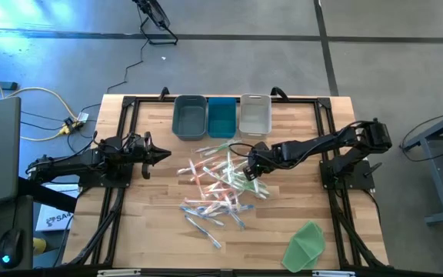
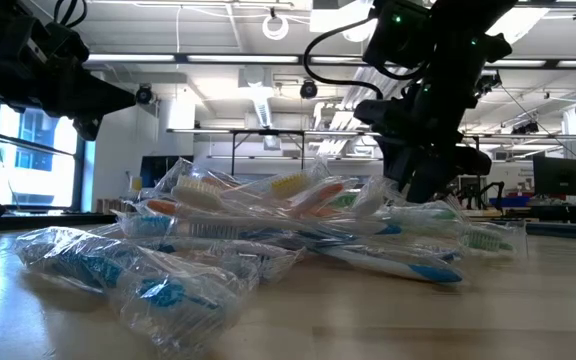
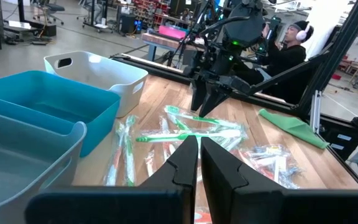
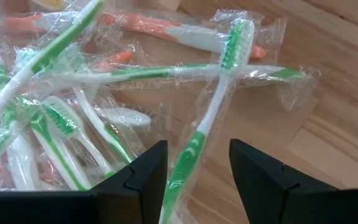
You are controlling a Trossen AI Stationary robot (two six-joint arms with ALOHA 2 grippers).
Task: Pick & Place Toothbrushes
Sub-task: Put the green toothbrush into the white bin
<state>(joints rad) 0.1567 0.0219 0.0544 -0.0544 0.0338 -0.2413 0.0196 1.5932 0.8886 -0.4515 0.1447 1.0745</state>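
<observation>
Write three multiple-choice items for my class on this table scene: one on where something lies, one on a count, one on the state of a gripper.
1. Where does the green cloth lie in the high view?
A. Inside the teal bin
B. Near the table's front right corner
C. Under the left arm

2. How many bins stand in the row at the table's far edge?
A. Two
B. Three
C. Five

3. How do the right gripper's jaws stand?
A. Open, with a wrapped green toothbrush between them
B. Shut on the cloth
C. Shut over a bin

Answers:
1. B: the cloth sits alone on bare wood, right of the toothbrushes.
2. B: a grey bin, a teal bin and a white bin stand side by side.
3. A: the right wrist view shows a wide gap between the jaws, with the green handle running into it.
</observation>
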